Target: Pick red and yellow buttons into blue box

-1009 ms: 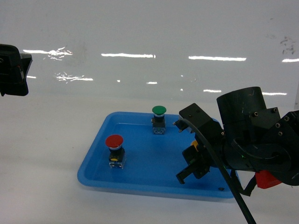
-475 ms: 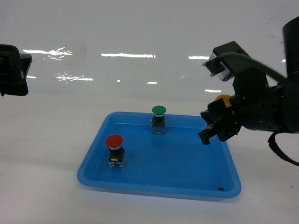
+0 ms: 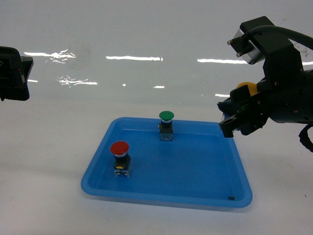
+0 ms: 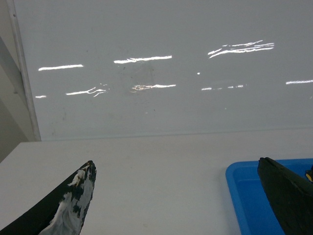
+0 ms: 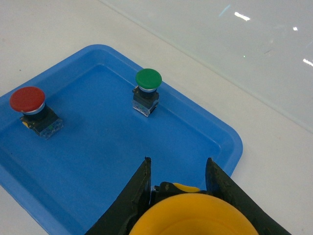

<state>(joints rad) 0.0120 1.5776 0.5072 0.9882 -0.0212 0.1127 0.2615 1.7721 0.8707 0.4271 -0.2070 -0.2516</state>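
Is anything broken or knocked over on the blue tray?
Nothing looks broken. The red button and green button stand upright in the tray. A tiny dark speck lies near its front right corner.

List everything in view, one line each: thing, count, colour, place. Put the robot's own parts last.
Shallow tray: one, blue, centre of the white table.
Red button: one, red cap on a black and clear base, upright in the tray's left part.
Green button: one, green cap, upright near the tray's far edge.
Yellow button: one, yellow cap, held in the air above the tray's right side.
Table: one, white, beneath everything.
Wall: one, glossy white, behind the table.
Right tool: black, shut on the yellow button.
Left tool: black, open, raised at the left, holding nothing.
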